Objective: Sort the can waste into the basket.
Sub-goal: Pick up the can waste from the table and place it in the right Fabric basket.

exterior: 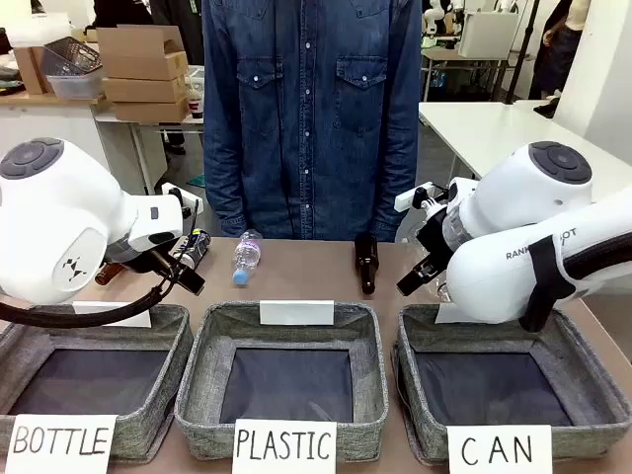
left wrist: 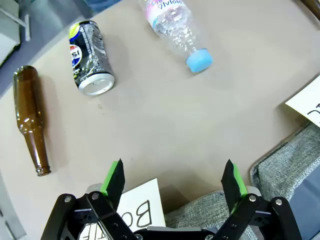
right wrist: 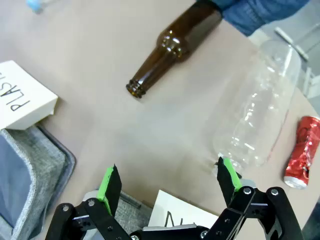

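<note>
We see both sets of jaws wide and empty, poised to pick: left gripper (left wrist: 172,172) with dark can (left wrist: 90,57) lying ahead-left, right gripper (right wrist: 167,177) with red can (right wrist: 301,152) far right past a clear bottle (right wrist: 255,115), empty basket (exterior: 588,433) just beside it.

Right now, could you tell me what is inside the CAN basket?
Inside the basket I see its dark lining and no can. The right arm hides its far edge.

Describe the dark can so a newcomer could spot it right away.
On the table, look between the brown glass bottle and the blue-capped plastic bottle. The dark can lies there on its side: metal, with pale print and silver ends.
</note>
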